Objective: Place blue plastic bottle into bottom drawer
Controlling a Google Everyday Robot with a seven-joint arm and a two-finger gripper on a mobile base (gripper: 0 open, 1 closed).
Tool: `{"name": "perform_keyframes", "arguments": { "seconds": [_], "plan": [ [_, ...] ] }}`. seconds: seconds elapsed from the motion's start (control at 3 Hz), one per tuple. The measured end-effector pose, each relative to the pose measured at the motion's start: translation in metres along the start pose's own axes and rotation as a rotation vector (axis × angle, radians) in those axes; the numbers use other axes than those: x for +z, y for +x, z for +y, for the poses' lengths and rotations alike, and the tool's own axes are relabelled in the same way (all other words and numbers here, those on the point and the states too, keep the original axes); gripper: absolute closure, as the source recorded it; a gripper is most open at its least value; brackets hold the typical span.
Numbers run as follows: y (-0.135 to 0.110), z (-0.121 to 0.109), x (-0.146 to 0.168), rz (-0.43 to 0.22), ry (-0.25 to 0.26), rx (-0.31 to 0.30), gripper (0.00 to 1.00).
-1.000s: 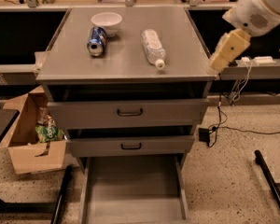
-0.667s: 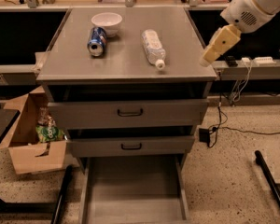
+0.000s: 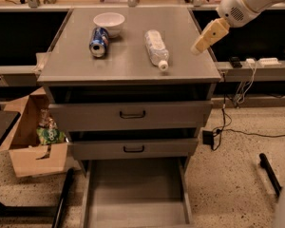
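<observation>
Since a moment ago, your gripper (image 3: 200,46) has moved up and to the left. It was out past the right edge of the cabinet top (image 3: 128,68). Now it hangs over that right edge, in the upper right of the frame. It holds nothing, and you cannot tell if it is open or closed.

Your bottle (image 3: 156,48) lies on its side near the middle of the top, left of the gripper and not touching it. Its white cap points toward the bottom of the frame. It has not moved. The bottom drawer (image 3: 133,189) is pulled out at the bottom of the frame, and no bottle is in it yet.

Be careful from here. The bottle is round and lying down, so a bump from the side would likely make it roll. It could roll left toward the blue can (image 3: 99,41) and the white bowl (image 3: 109,21), or off the front edge.

The can is blue, so do not grab it by mistake.

The drawer sits far below the top. If your hold is loose, the smooth plastic may slip and drop on the floor.
</observation>
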State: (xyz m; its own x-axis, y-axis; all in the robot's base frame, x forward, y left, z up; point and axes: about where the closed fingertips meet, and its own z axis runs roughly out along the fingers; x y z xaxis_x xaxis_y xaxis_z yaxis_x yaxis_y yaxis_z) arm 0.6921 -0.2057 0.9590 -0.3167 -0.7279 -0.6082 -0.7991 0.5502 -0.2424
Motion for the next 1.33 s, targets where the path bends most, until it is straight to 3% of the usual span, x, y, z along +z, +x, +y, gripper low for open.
{"name": "perform_keyframes", "arguments": {
  "seconds": [0.33, 1.0, 1.33],
  "plan": [
    [-0.009, -0.019, 0.028, -0.027, -0.003, 0.038, 0.0],
    [-0.018, -0.031, 0.042, -0.039, 0.008, 0.073, 0.0],
    [-0.038, -0.051, 0.072, -0.063, 0.019, 0.147, 0.0]
  ]
}}
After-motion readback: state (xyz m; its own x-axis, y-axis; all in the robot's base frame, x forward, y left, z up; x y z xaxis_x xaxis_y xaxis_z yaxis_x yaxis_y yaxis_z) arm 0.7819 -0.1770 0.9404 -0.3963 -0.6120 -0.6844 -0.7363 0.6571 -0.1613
